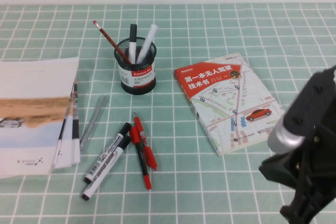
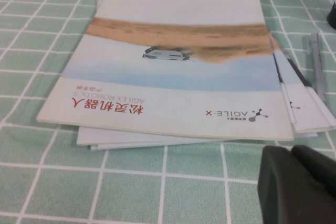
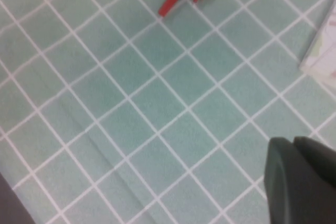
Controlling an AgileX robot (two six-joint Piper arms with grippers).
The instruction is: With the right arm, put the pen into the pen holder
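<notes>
Green cloth with a white grid covers the worktop (image 1: pixel 220 192), which runs back to a pale wall. Toward the rear stands the pen holder (image 1: pixel 136 66), a black mesh cup with a red and white label band. The pen (image 1: pixel 111 41), a thin dark-red stick, already stands inside it, leaning out toward the robot's left with its red end high above the rim. Beside it in the cup stand two markers (image 1: pixel 140 39), one black-capped and one white.

In front of the cup, loose on the cloth, lie two black-and-white markers (image 1: pixel 107 159) side by side and two red pens (image 1: pixel 142 150) crossing each other just beside them. A grey pen (image 1: pixel 93 121) lies between these and a stack of booklets (image 1: pixel 37 114) at the robot's left edge. To the right of the cup rests a book (image 1: pixel 231 100) with a red title band and a map on its cover.

Only the right arm (image 1: pixel 304 150) shows in the high view, at the lower right corner, well apart from the cup. The right gripper (image 3: pixel 302 182) hangs above bare cloth, near the tips of the red pens; its jaws are clenched shut. The left gripper (image 2: pixel 296 184) sits low, just beside the booklets' near edge; its jaws are shut too.
</notes>
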